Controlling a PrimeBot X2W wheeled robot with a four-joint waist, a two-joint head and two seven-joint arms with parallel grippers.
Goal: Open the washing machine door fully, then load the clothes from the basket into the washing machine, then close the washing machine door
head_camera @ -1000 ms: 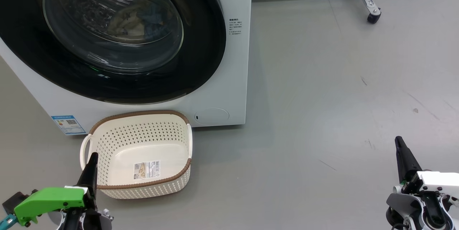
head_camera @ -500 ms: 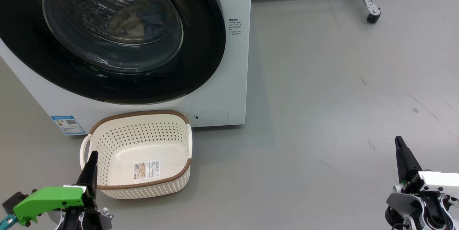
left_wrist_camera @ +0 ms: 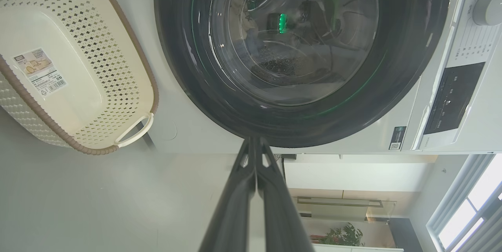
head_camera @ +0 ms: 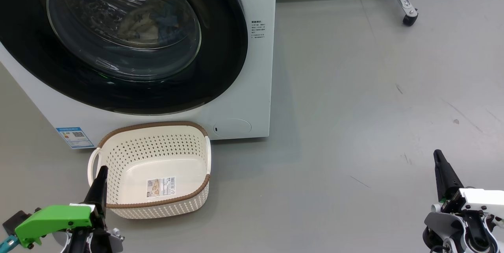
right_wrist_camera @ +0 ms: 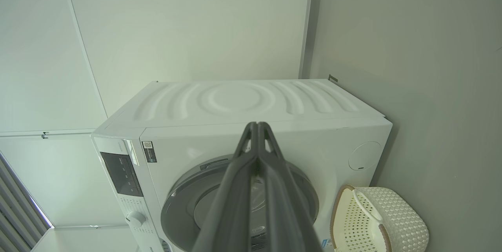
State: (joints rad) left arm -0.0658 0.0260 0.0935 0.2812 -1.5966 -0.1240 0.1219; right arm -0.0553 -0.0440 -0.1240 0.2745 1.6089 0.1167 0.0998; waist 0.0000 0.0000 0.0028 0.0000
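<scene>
While the left gripper (head_camera: 101, 174) and right gripper (head_camera: 438, 157) are hanging low, pinched shut on nothing, we're watching the door (head_camera: 124, 28) sitting closed on the washer (head_camera: 258, 87), clothes (head_camera: 151, 22) lying behind its glass, basket (head_camera: 157, 210) standing just before it. We're judging the door stiff, glossy, slippery: its ring's outer edge is offering the only hold. Grey floor (head_camera: 346, 103) is stretching smooth and roomy.

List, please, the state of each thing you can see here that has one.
washing machine door: shut.
clothes: inside the washing machine, behind the door glass.
basket: upright, empty.
left gripper: jaws shut, holding nothing.
right gripper: jaws shut, holding nothing.
</scene>
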